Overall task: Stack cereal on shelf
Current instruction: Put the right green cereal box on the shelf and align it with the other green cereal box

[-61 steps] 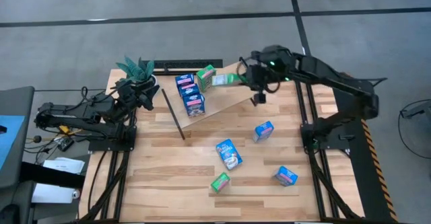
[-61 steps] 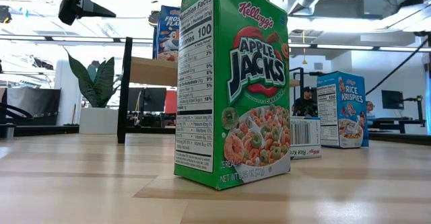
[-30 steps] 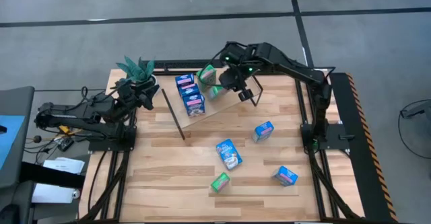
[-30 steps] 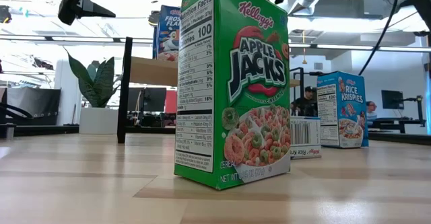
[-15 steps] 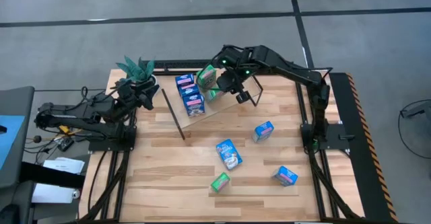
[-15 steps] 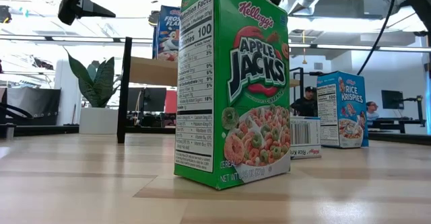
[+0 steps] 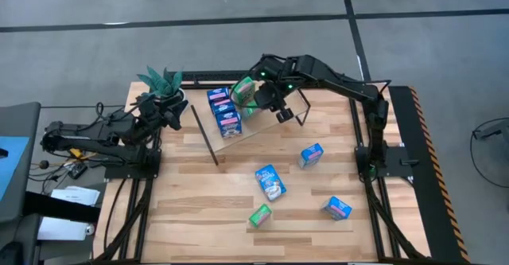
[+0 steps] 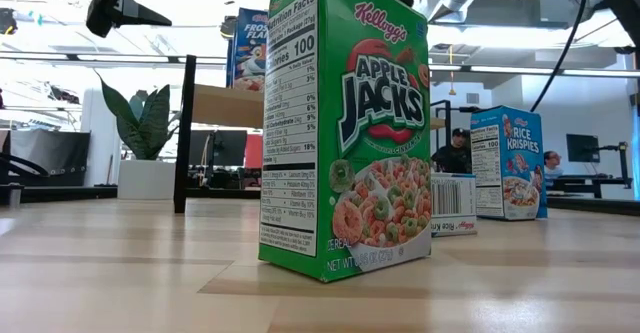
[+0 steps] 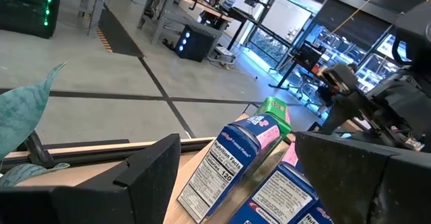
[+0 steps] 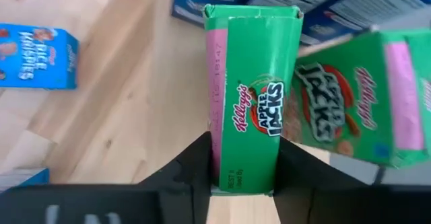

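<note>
A green box (image 10: 250, 103) is seen between the fingers (image 10: 195, 162) of the right tool (image 7: 256, 104) over the shelf (image 7: 266, 115) toward the desk's (image 7: 191, 209) twelve o'clock edge — whether the grasp is firm or already loosened cannot be told. Beside it a second green box (image 7: 243, 89) and three blue boxes (image 7: 222, 111) are stacked on the shelf. Four more boxes are left on the desk: a blue one (image 7: 311, 154) at three o'clock, a blue one (image 7: 270, 181) near the middle, a green one (image 7: 260, 215) at six o'clock, and a blue one (image 7: 337, 208) at five o'clock. The left tool (image 7: 169, 112) is parked at ten o'clock by a plant (image 7: 161, 79) — its fingers (image 9: 145, 170) held apart, nothing grasped.
</note>
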Robot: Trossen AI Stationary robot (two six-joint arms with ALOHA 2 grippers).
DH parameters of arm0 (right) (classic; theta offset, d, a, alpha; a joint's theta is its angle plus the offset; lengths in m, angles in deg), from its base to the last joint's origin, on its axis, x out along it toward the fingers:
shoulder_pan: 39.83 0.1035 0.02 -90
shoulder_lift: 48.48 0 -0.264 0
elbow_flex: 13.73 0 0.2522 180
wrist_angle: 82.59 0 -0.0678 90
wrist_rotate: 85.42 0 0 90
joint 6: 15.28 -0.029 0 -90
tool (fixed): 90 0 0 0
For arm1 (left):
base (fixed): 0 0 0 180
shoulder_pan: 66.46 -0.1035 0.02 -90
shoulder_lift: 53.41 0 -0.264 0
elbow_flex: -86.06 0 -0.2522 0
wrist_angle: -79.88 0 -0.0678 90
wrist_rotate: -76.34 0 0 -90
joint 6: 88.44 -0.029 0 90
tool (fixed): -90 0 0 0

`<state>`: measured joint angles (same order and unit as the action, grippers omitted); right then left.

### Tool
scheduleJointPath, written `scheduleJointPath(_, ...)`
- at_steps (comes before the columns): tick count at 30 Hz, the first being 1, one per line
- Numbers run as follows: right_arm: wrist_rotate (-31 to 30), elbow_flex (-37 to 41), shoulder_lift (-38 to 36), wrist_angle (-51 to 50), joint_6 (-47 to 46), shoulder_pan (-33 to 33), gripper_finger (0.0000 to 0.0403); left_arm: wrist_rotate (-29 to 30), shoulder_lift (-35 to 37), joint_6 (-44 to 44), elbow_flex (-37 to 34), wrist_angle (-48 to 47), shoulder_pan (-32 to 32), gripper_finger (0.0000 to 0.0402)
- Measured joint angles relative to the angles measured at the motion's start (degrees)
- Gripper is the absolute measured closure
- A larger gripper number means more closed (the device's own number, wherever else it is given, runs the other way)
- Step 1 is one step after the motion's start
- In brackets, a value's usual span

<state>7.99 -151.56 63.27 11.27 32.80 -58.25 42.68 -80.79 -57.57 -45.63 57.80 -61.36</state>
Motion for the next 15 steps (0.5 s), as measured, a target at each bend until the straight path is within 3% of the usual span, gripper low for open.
scheduleJointPath(7,-1.37,0.00,0.00,0.64,-0.20,0.03,0.0185,0.00,0.00,0.00,-0.02,-0.02,0.00,0.0119)
scheduleJointPath(15,-1.36,0.00,-0.04,1.24,-0.27,0.06,0.0173,-0.02,0.00,0.00,-0.02,0.00,0.00,0.0119)
